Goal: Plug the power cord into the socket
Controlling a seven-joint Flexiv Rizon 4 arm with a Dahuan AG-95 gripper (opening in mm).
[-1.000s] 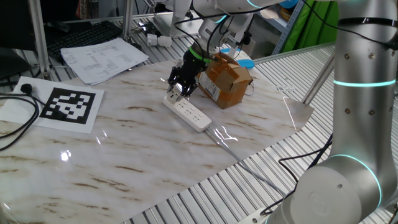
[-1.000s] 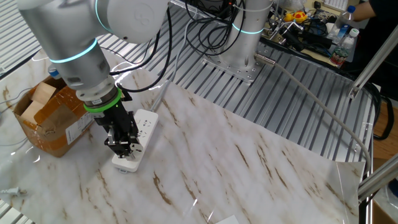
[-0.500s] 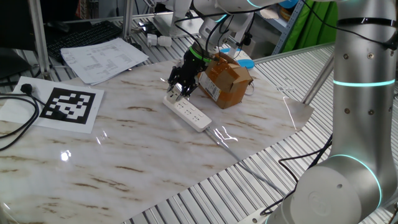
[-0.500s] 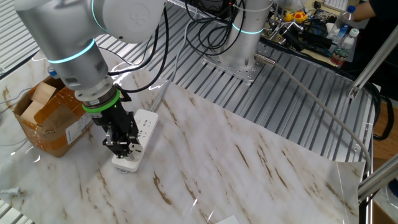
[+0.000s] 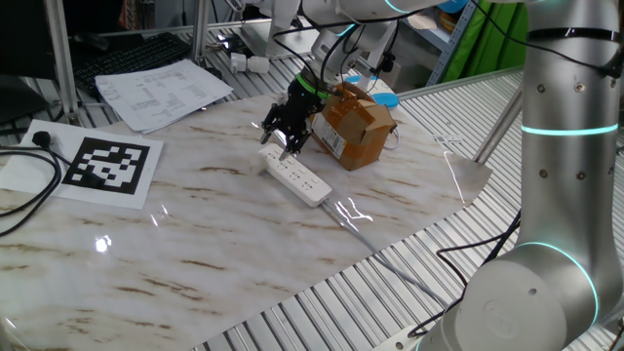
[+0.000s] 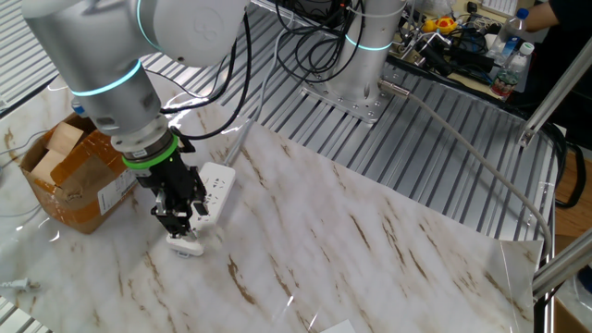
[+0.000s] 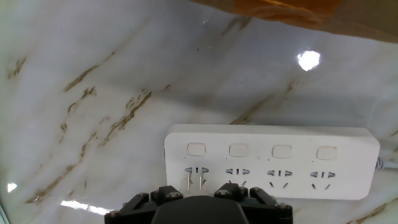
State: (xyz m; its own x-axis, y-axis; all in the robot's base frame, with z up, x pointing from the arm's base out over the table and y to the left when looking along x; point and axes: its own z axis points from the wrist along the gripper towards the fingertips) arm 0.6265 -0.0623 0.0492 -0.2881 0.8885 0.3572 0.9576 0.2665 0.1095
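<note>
White power strip lies on the marbled table beside a cardboard box, the gripper parted and empty-looking above its end outlet; plug prongs visible, so insertion isn't done, withdrawal upward next.
</note>
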